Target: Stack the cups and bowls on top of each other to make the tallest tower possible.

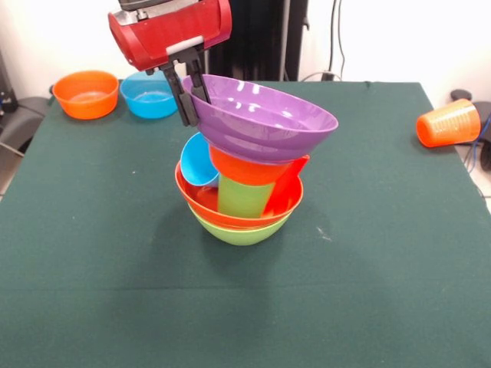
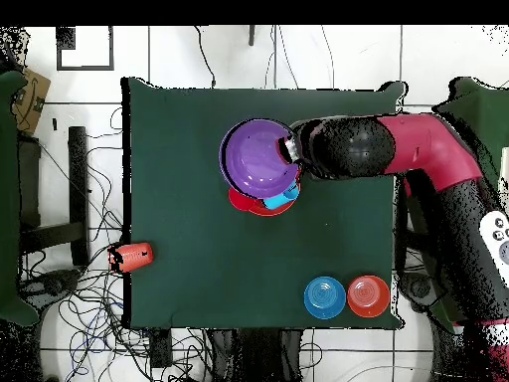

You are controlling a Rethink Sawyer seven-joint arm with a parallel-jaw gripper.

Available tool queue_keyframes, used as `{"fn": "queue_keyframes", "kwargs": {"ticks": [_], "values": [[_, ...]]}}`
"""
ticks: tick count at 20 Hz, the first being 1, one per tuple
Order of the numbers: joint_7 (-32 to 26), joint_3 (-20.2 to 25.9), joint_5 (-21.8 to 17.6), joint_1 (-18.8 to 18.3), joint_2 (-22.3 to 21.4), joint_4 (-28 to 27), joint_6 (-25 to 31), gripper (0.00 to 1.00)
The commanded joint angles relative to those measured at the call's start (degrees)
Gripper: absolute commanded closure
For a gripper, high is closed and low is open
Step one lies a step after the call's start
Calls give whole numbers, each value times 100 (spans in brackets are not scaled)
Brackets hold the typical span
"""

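The tower stands mid-table: a large lime green bowl (image 1: pixel 242 233) at the base holds a large orange-red bowl (image 1: pixel 201 205). Inside that are a lime green cup (image 1: pixel 244 197), a tilted light blue cup (image 1: pixel 198 161) and a red cup (image 1: pixel 288 185), with a small orange bowl (image 1: pixel 244 166) resting on them. A large purple bowl (image 1: pixel 265 119) (image 2: pixel 255 156) sits tilted on top. My gripper (image 1: pixel 195 107) (image 2: pixel 291 150) is shut on the purple bowl's left rim, one finger inside and one outside. An orange cup (image 1: pixel 449 123) (image 2: pixel 132 257) lies on its side at the table's right edge.
A small orange bowl (image 1: pixel 86 93) (image 2: pixel 368 296) and a small blue bowl (image 1: pixel 149 96) (image 2: pixel 325 297) stand side by side at the far left corner of the green table (image 1: pixel 115 268). Cables lie on the floor around the table.
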Motion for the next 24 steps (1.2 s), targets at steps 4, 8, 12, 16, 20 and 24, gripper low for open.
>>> {"fn": "queue_keyframes", "kwargs": {"ticks": [4, 8, 12, 16, 20, 24], "values": [[-677, -458, -304, 267, 74, 287, 45, 100], [-707, -487, -354, 269, 96, 327, 36, 100], [-702, -496, -363, 263, 105, 361, 7, 100], [-688, -509, -373, 268, 97, 379, -4, 100], [-719, -533, -396, 281, 104, 382, 28, 100], [-718, -544, -410, 269, 104, 413, 5, 100]]}}
